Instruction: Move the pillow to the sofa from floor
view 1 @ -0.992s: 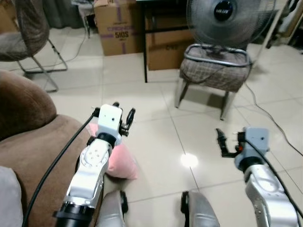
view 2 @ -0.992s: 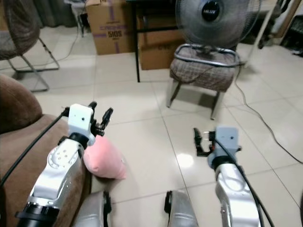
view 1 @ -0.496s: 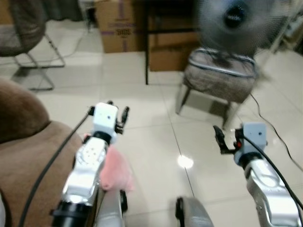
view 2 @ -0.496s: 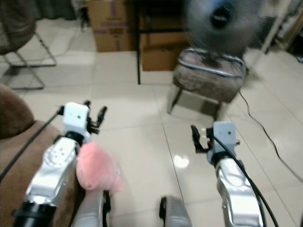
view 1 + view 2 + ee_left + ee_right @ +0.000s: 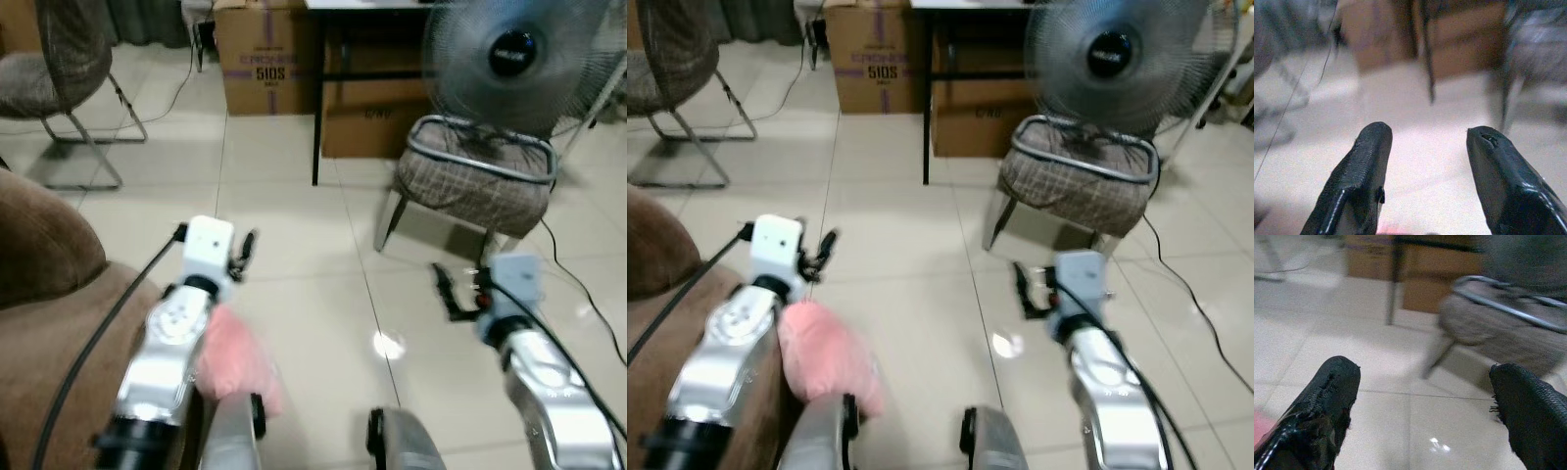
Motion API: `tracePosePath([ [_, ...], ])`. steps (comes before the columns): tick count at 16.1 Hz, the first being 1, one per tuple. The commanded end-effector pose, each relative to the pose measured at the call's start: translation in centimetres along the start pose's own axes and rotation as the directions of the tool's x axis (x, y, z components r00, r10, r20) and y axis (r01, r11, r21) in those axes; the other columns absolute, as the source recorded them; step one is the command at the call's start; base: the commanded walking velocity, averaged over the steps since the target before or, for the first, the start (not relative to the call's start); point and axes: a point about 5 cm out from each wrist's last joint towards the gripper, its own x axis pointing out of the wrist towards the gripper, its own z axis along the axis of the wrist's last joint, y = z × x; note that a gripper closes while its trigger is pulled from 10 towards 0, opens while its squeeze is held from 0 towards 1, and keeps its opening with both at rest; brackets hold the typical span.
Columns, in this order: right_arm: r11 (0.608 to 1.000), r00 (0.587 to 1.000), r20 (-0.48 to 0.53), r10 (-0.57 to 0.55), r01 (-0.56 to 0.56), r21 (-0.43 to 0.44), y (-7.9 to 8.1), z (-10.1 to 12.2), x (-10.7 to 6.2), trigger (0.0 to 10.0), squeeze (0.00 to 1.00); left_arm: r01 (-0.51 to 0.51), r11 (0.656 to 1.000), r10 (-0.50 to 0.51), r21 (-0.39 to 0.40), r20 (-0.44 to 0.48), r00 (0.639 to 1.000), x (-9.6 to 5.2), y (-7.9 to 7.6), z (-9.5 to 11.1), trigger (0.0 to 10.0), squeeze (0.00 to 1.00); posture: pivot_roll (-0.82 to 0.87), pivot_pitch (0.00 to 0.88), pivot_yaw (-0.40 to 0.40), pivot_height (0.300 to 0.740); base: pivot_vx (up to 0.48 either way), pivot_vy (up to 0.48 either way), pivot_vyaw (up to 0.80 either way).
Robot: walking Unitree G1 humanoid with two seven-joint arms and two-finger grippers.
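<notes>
- Pink pillow (image 5: 828,354) is lying on the tiled floor (image 5: 294,196), near-left, touching the brown sofa (image 5: 49,294) edge and partly hidden under the left arm.
- Left gripper (image 5: 245,247) is hovering above and just past the far end of the pillow, not touching it; fingers (image 5: 1359,181) are spread wide with nothing between them, only floor behind.
- A sliver of pink is peeking in at the edge of the left wrist view, between the finger bases.
- Right gripper (image 5: 446,290) is hanging over bare floor, right of centre and well apart from the pillow; fingers (image 5: 1322,406) are also wide apart and carrying nothing.
- Right wrist view is showing a bit of pink at the corner beside one finger.
- Sofa is sitting at the left, its arm and seat running along the near-left edge.
- Far side: padded stool (image 5: 475,181) with a metal frame, fan standing on top of it, cardboard boxes (image 5: 265,54) and a dark table leg (image 5: 318,98) further back.
- Far left: a mesh chair (image 5: 59,78) on a metal frame.
- A cable (image 5: 578,284) is running across the floor on the right.
- Robot's own legs are showing at the near edge, between the arms.
</notes>
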Motion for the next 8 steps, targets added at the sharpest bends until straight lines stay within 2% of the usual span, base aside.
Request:
tracePosePath([
  [1,0.999,0.999,-0.012,0.045,-0.045,0.003,0.1,0.2,-0.1,10.0,0.00,0.009,1.000,-0.008,0.011,-0.079,0.997,0.1,0.0,-1.3,10.0,0.00,0.05,0.000,-0.003,0.606,0.000,0.000,0.00],
  [2,0.994,0.994,-0.025,0.109,-0.110,-0.017,0.5,0.3,-0.2,10.0,0.00,0.033,0.999,-0.031,0.012,-0.153,0.988,0.4,0.1,-2.3,10.0,0.00,0.05,0.000,0.002,0.606,0.000,0.000,0.00],
  [3,0.990,0.990,-0.028,0.140,-0.139,0.016,0.8,0.4,-0.3,10.0,0.00,0.034,0.999,-0.030,0.013,-0.231,0.973,0.6,0.5,-3.4,10.0,0.00,0.05,0.000,0.006,0.606,0.000,0.000,0.00],
  [5,0.984,0.983,-0.034,0.179,-0.178,0.017,1.1,0.4,-0.4,10.0,0.00,0.024,1.000,-0.020,0.010,-0.295,0.955,0.9,0.9,-4.3,10.0,0.00,0.05,0.000,0.016,0.606,0.000,0.000,0.00],
  [6,0.957,0.955,-0.070,0.287,-0.289,-0.013,2.1,0.2,-0.4,10.0,0.00,0.012,1.000,-0.019,-0.022,-0.387,0.922,1.6,1.3,-5.6,10.0,0.00,0.05,0.000,0.025,0.606,0.000,0.000,0.00],
  [8,0.921,0.918,-0.095,0.385,-0.389,-0.022,3.1,0.3,-0.4,10.0,0.00,0.005,0.998,-0.034,-0.061,-0.479,0.877,2.2,1.4,-7.3,10.0,0.00,0.05,0.000,0.021,0.606,0.000,0.000,0.00],
])
